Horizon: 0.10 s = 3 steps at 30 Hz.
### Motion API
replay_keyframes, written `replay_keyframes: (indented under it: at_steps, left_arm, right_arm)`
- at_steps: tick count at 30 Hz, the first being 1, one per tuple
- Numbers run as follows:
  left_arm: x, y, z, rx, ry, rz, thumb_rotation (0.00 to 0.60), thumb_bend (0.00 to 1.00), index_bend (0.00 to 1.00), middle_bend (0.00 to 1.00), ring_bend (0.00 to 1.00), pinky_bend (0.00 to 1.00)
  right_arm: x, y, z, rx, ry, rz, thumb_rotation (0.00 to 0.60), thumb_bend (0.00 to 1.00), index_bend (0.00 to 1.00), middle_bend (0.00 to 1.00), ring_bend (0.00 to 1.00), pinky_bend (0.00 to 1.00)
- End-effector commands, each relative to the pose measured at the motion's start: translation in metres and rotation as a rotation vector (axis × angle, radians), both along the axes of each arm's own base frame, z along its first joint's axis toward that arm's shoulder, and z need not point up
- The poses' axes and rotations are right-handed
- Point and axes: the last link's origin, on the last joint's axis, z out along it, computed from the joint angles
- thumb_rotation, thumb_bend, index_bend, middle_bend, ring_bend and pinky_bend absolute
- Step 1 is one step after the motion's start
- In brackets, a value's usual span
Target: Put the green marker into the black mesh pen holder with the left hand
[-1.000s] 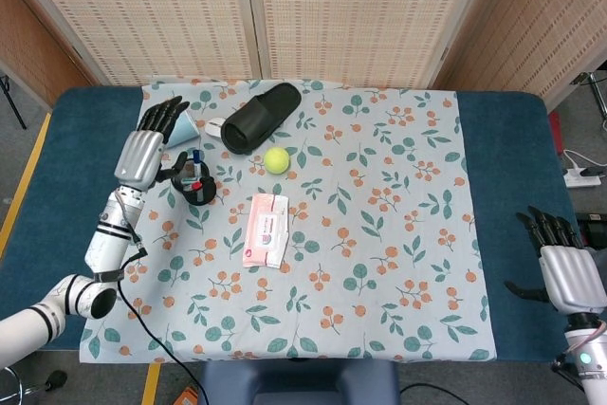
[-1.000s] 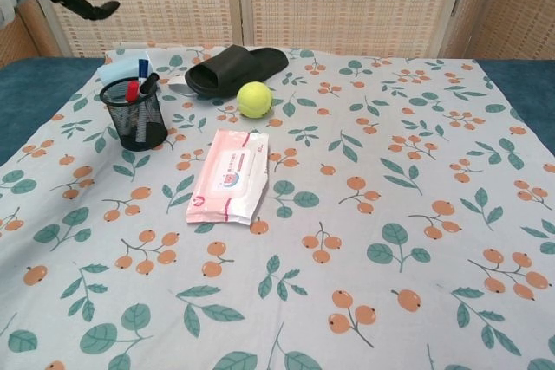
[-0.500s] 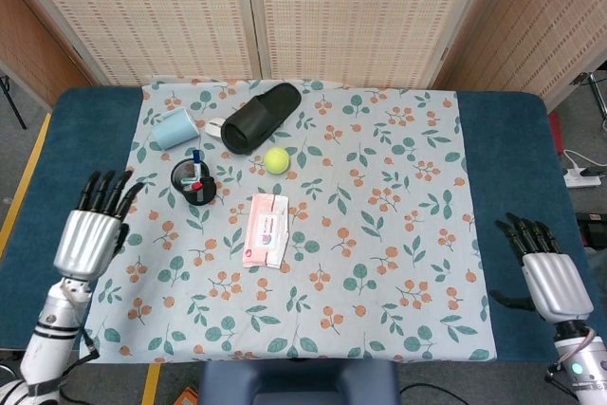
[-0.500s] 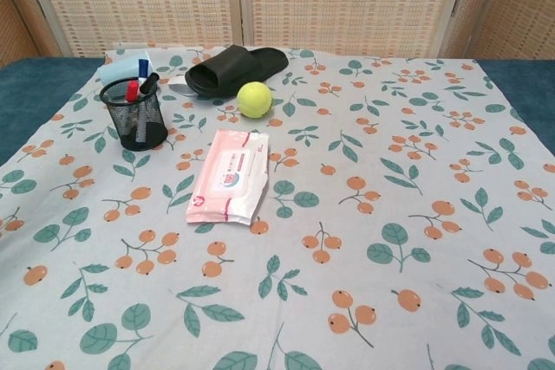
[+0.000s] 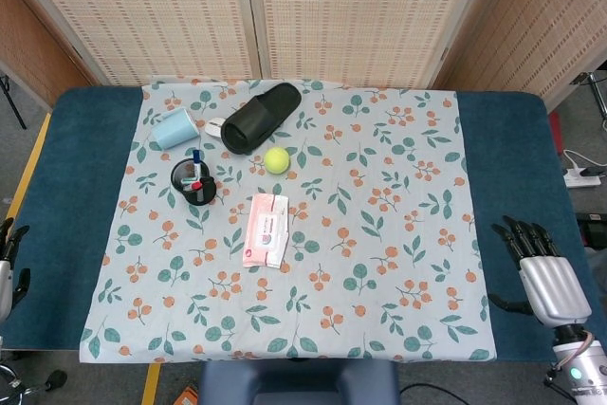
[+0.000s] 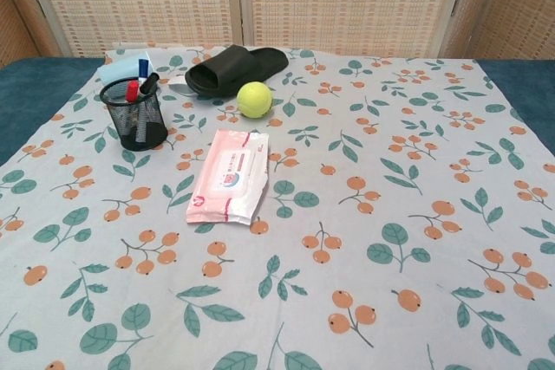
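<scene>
The black mesh pen holder (image 5: 193, 182) (image 6: 133, 115) stands upright on the left of the floral cloth. Red, blue and dark pens stick out of it. I cannot make out a green marker anywhere in either view. My left hand (image 5: 9, 267) shows only as a sliver at the far left edge of the head view, well away from the holder, its dark fingers pointing up with nothing in them. My right hand (image 5: 544, 278) hovers over the blue table surface at the right, fingers extended and empty. Neither hand appears in the chest view.
Behind the holder sits a light blue cup (image 5: 174, 127). A black slipper (image 5: 261, 118) (image 6: 236, 68) and a tennis ball (image 5: 276, 159) (image 6: 254, 99) lie at the back. A pink wipes pack (image 5: 266, 229) (image 6: 228, 174) lies mid-cloth.
My left hand has pulled back from beside the pen holder, down and to the left, almost out of the head view. The right hand has barely shifted.
</scene>
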Motion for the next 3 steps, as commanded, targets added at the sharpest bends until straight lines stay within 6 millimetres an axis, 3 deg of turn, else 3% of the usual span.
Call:
replay_keyframes:
  at_steps: [1, 3]
  left_arm:
    - [0.0041, -0.0035, -0.0022, 0.0, -0.016, 0.003, 0.6, 0.38, 0.18, 0.06, 0.0, 0.05]
    - [0.0048, -0.0038, -0.0014, 0.001, -0.013, 0.006, 0.6, 0.38, 0.18, 0.06, 0.0, 0.05]
  right_arm:
    - [-0.0007, -0.0007, -0.0012, 0.002, 0.004, -0.004, 0.6, 0.0, 0.1, 0.0, 0.01, 0.0]
    - [-0.0011, -0.0011, -0.0016, 0.004, 0.005, -0.007, 0.6, 0.0, 0.1, 0.0, 0.01, 0.0]
